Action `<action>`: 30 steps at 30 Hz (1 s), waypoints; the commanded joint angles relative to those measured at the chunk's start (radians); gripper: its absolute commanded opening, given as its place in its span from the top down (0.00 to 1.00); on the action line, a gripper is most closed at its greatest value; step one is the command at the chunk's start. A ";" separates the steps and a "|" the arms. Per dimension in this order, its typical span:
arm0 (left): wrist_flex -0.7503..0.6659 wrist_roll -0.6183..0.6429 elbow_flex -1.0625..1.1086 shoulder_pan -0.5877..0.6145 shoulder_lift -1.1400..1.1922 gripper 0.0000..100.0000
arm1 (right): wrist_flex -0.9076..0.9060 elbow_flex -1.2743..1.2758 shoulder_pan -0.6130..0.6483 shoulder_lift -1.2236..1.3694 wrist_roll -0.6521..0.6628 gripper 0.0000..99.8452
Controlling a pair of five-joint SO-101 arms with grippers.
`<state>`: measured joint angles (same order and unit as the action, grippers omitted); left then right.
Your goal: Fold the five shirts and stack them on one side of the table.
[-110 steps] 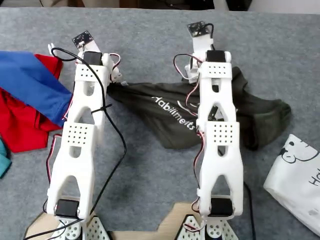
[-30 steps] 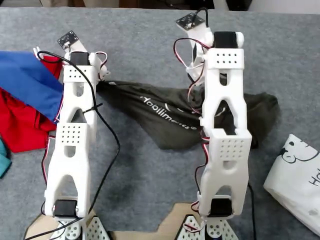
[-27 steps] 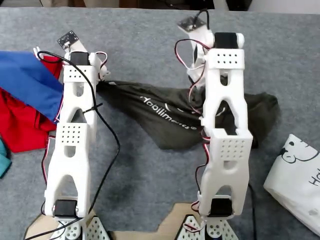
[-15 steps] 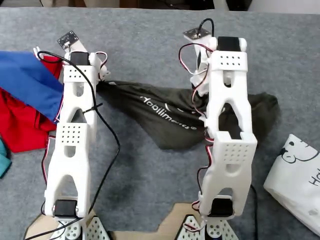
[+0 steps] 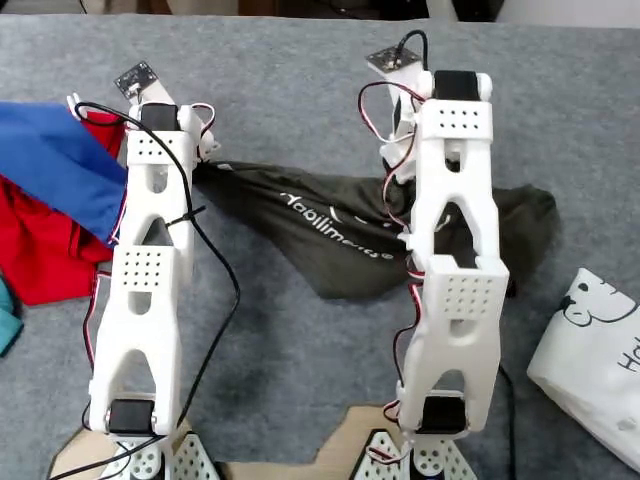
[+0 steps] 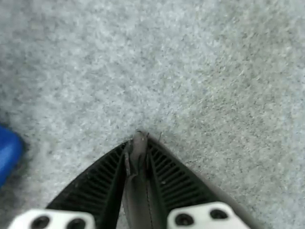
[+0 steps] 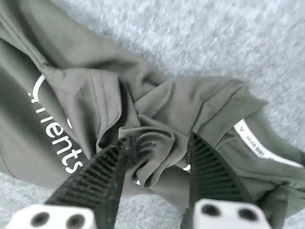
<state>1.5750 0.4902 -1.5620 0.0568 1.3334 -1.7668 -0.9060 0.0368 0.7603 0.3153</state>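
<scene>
While under right arm point(image 5: 455, 200), olive shirt point(image 5: 330, 240)

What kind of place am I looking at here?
Probably a robotics lab bench: two white robot arms on a wooden base, a grey felt-covered table, a dark olive shirt laid out for folding.

White shirt point(image 5: 592, 352) partly off-edge; red shirt point(image 5: 50, 262) half-covered

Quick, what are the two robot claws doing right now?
Left gripper: closed, pinching an edge of the dark shirt.
Right gripper: open, over the dark shirt's bunched folds.
</scene>
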 commanded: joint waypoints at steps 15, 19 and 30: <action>-0.009 -0.003 -0.049 -0.002 -0.007 0.98 | -0.020 0.105 0.021 -0.134 0.008 0.87; -0.009 -0.003 -0.049 -0.002 -0.007 0.98 | -0.020 0.165 0.025 -0.194 0.011 0.87; -0.009 -0.003 -0.049 -0.002 -0.007 0.98 | -0.015 0.170 0.027 -0.162 0.012 0.87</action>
<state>1.5750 0.4902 -1.5620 0.0568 1.3334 -1.7683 -0.7281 0.0491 0.6360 0.3184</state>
